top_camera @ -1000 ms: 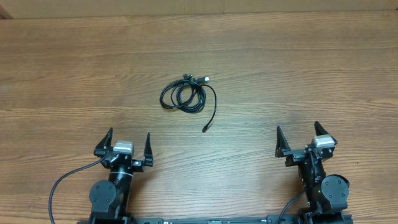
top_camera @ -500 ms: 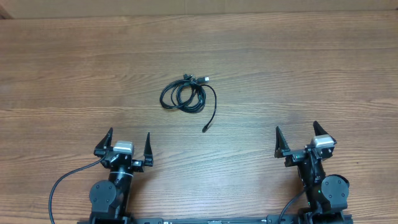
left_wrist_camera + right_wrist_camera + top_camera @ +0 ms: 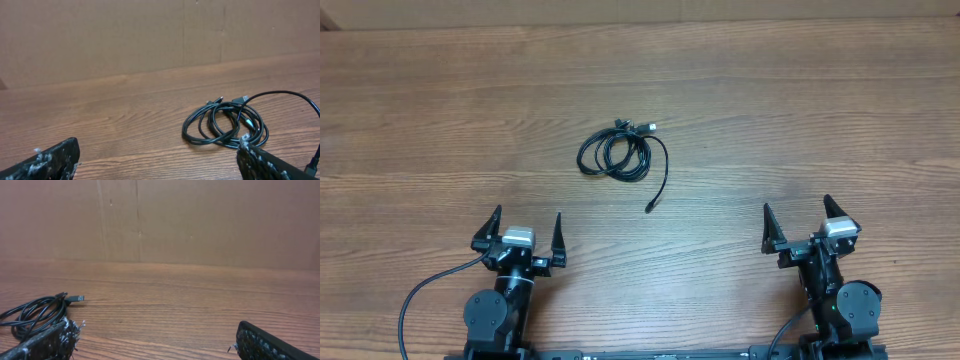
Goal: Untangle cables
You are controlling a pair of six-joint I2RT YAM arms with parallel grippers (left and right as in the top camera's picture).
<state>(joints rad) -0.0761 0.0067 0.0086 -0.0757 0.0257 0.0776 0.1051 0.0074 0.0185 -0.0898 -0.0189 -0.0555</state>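
Observation:
The cables (image 3: 618,154) lie as one small tangled coil of thin black cord on the wooden table, in the middle, with a silvery plug at the top right and a loose end trailing down to the right. The coil also shows in the left wrist view (image 3: 225,124) and at the left edge of the right wrist view (image 3: 35,312). My left gripper (image 3: 527,227) is open and empty, near the front left, well short of the coil. My right gripper (image 3: 798,217) is open and empty at the front right, far from the coil.
The wooden table (image 3: 800,110) runs to a brown cardboard wall (image 3: 150,35) at the back. Thick black arm wires (image 3: 415,295) curve beside the left base at the front edge.

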